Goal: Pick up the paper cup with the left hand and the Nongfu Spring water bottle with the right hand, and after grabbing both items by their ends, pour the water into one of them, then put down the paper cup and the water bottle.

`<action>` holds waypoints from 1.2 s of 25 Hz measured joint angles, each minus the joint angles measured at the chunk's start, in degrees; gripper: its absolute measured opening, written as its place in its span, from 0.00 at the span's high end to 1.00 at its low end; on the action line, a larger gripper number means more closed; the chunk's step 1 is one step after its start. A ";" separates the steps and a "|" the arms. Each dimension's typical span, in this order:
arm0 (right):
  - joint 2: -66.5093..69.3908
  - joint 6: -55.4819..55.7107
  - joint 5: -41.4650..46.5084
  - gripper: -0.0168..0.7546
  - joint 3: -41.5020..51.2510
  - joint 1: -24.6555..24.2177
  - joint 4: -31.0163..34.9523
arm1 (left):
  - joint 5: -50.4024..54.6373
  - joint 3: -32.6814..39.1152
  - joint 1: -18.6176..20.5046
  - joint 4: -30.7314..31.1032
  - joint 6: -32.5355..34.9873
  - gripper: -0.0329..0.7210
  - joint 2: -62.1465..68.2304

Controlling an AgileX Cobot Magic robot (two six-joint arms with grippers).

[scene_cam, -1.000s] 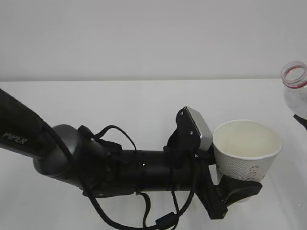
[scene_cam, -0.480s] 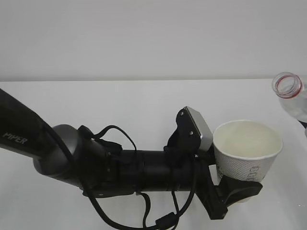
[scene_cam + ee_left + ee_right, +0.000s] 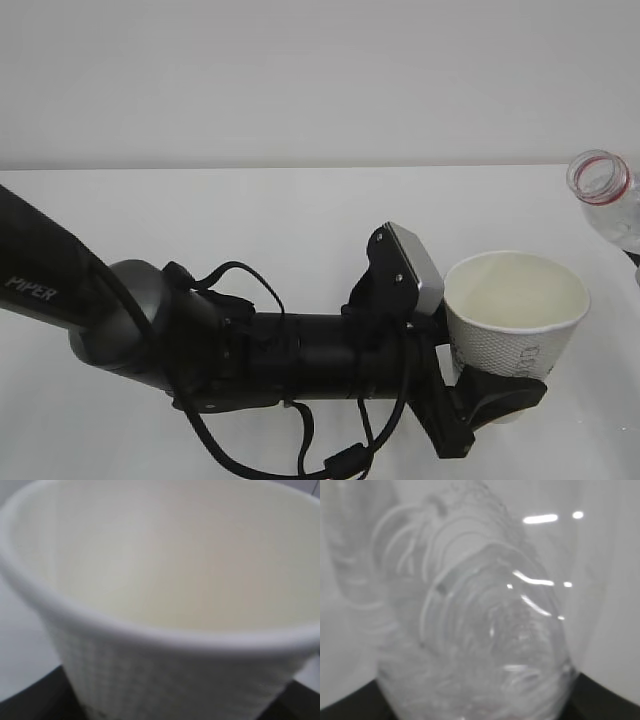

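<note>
left hand (image 3: 492, 398): jaws clamped round base of paper cup (image 3: 515, 318), upright, near right | right hand: grips Nongfu Spring water bottle (image 3: 612, 200) low down, uncapped mouth at far right | risk: mouth sits wide of cup, water spills on table (image 3: 250, 220)

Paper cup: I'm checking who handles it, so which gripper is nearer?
Left. The left gripper clamps the paper cup low on its wall; the right gripper is out of frame, right of the cup, with the bottle.

White paper cup (image 3: 520, 320) with dotted embossed texture and dark print. Clear water bottle (image 3: 608, 200), red ring at neck. Black arm (image 3: 150, 330), grey "PIPER" lettering, grey-faced wrist block (image 3: 415, 265). White desk (image 3: 250, 215).
</note>
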 joint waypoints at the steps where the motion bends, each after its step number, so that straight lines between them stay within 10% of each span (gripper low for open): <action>1: 0.00 0.00 -0.09 0.44 0.00 0.00 0.00 | 0.00 0.00 0.00 0.00 0.00 0.25 0.00; 30: 0.00 -7.70 -0.64 0.44 0.00 0.00 -0.09 | -1.84 0.00 0.00 0.00 0.00 0.25 0.00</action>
